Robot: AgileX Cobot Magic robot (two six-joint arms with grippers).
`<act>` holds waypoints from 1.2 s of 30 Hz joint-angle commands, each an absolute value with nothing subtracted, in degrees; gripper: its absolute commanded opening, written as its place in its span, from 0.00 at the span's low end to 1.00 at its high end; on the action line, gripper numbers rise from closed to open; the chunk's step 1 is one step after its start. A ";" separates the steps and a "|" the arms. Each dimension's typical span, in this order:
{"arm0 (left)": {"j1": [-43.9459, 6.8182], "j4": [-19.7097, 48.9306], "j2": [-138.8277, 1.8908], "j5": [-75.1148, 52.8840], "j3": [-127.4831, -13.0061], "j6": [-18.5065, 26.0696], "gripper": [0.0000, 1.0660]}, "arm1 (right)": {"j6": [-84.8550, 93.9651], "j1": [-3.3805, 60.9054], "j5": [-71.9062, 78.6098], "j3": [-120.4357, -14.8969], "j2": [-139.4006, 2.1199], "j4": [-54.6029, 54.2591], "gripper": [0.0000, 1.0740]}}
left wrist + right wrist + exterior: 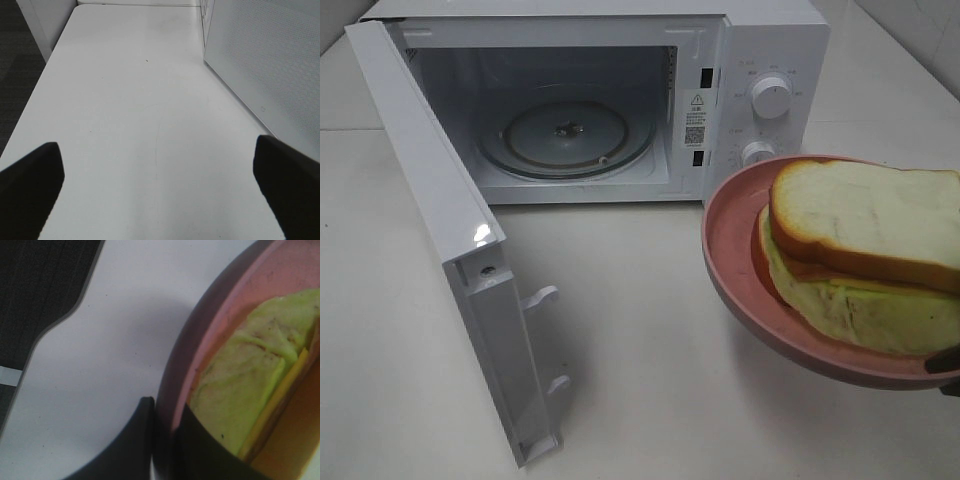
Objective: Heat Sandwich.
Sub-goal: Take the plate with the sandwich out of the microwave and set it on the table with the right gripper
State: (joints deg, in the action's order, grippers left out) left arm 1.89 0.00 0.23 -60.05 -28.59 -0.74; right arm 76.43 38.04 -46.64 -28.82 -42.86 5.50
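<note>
The right gripper (162, 440) is clamped on the rim of the round pink plate (728, 258), one dark finger on the outer side of the rim and the other on the inner side, close together with only the rim between them; in the high view just a dark tip of it shows at the right edge under the plate. The plate is held up in the air at the right of the scene, near the camera, in front of the microwave's (620, 80) control knobs (771, 97) and tilted a little. The sandwich (865, 255) lies on the plate, touching the inner finger; its long axis runs roughly left to right across the plate, with the browned crust edge of the top slice facing near and left, and green and yellow layers showing below the white bread.

The left gripper (157, 185) hangs over the white table (650, 330) with its two dark fingers spread wide apart and nothing between them; the perforated microwave door (450, 240) stands just beside it; the door is swung fully open to the left, and the glass turntable (570, 135) lies inside the cavity.
</note>
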 commanded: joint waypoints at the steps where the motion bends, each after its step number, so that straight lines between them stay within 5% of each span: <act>1: 2.06 0.00 1.83 -59.42 -28.30 -0.69 0.92 | 73.17 38.33 -46.52 -28.71 -41.02 7.62 0.00; 36: 2.06 0.00 1.83 -59.42 -28.30 -0.69 0.92 | 18.56 38.33 -60.39 -28.76 -39.99 31.28 0.00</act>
State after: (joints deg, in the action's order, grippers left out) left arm 1.89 0.00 0.23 -60.05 -28.59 -0.69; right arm 20.74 38.04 -59.82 -28.65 -40.51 28.59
